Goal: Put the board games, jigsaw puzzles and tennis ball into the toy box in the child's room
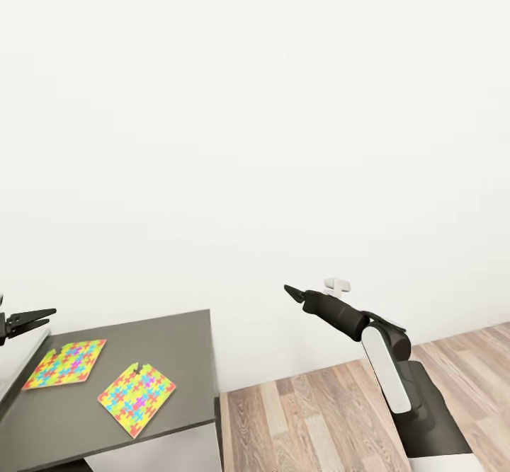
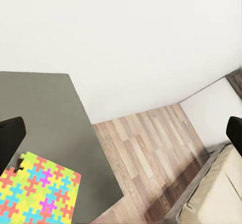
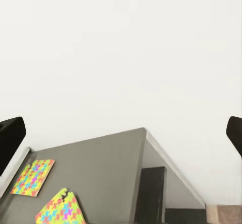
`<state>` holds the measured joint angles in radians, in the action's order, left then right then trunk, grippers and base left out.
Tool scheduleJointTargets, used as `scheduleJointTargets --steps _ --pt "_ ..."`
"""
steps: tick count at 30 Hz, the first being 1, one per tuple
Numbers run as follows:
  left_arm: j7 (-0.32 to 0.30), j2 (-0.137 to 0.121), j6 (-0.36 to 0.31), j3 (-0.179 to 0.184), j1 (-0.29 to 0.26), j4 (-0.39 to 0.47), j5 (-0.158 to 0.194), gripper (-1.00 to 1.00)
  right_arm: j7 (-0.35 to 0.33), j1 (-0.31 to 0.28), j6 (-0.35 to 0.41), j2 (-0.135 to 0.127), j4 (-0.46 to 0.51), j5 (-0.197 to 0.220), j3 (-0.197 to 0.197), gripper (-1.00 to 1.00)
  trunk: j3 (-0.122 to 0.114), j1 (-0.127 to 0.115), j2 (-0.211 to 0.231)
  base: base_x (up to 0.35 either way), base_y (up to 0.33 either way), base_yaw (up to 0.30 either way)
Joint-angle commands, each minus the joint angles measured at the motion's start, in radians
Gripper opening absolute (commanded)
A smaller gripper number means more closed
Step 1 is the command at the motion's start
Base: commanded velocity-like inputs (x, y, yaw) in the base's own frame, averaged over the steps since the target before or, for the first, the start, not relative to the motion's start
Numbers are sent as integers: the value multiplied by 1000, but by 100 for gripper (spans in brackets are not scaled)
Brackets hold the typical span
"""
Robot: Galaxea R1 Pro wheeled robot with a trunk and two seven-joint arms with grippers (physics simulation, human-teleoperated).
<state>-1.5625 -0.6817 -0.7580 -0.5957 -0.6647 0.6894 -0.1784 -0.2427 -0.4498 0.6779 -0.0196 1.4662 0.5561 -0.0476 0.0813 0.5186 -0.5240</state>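
Two bright, multicoloured square jigsaw panels (image 1: 66, 364) (image 1: 137, 398) lie flat on the dark grey desk (image 1: 170, 344), the nearer turned corner-on. My left tool (image 1: 39, 316) and right tool (image 1: 290, 291) both hang spread, empty.

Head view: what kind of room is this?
Probably a child's bedroom or playroom: two bright jigsaw puzzles lie on a dark grey table, over wood-plank floor against a plain white wall. The left wrist view shows a bed corner.
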Motion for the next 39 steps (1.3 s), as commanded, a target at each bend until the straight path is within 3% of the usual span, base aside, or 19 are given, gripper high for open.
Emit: scheduleJointTargets --steps 1,15,26,39 --pt "-8 0 -10 -3 -1 1 -10 100 -2 -1 4 0 0 0 0 100 1 0 -2 -74 -211 -200" --pt "-8 3 1 -3 -1 1 -11 100 -1 -1 5 1 0 -1 15 100 -13 0 -2 -105 -199 -145" --pt "-8 8 2 -3 -1 1 -12 100 0 -1 6 0 -1 1 20 100 -2 0 -2 -79 -125 -124" --pt "-8 8 20 -1 -2 1 -11 100 0 -1 6 0 -1 2 21 100 6 0 -2 -54 -158 -245"
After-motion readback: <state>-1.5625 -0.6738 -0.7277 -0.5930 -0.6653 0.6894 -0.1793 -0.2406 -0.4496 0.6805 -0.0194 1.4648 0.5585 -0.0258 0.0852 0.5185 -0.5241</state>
